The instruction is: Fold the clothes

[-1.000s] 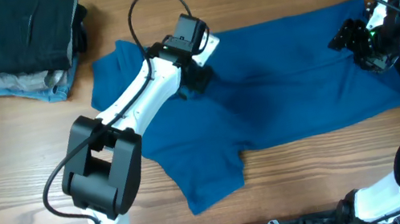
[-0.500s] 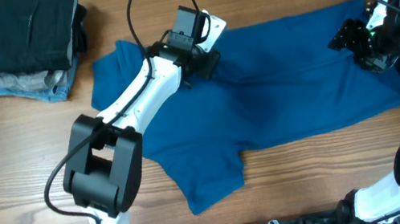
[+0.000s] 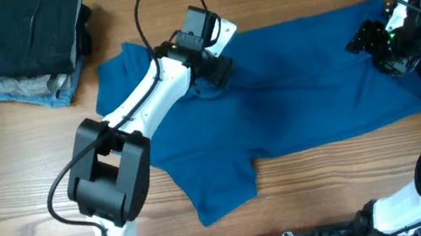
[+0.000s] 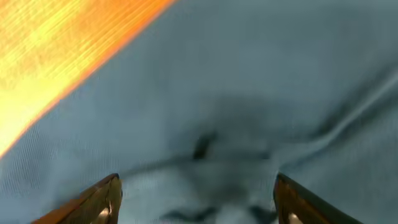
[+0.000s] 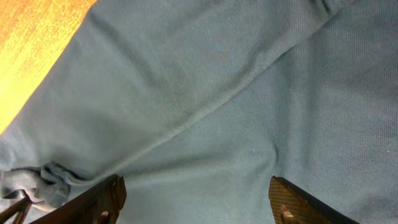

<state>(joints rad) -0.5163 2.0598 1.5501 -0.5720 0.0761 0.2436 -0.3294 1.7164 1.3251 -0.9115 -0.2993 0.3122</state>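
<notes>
I am holding my left pincer (image 3: 213,73) wide open just above the large royal-blue short-sleeved shirt of soft knit fabric (image 3: 309,93), and it is gripping nothing. In the left wrist view its fingertips (image 4: 102,202) are standing far apart, with a small raised wrinkle of cloth between them. My right pincer (image 3: 364,39) is hanging wide open and empty over the right end of the shirt. The shirt is lying spread flat across the light-brown wooden worktop (image 3: 23,175), from left of the middle to the right side, one sleeve pointing toward the near edge.

I am judging that the step in hand is taking a hold for a fold. To do it well, I should be lowering both pincers until the fingers are pressing the cloth, then closing near an edge, because in the middle the soft knit is only bunching. Both ends should be rising at the same height, so the fold line is coming out straight.

A plain black folded garment (image 3: 26,41) is lying on charcoal and pale grey-blue garments (image 3: 26,89) at the far left corner, well apart from the shirt. My own left arm (image 3: 148,103) is lying over the left part of the shirt, so it is standing in the way of any fold from that side.
</notes>
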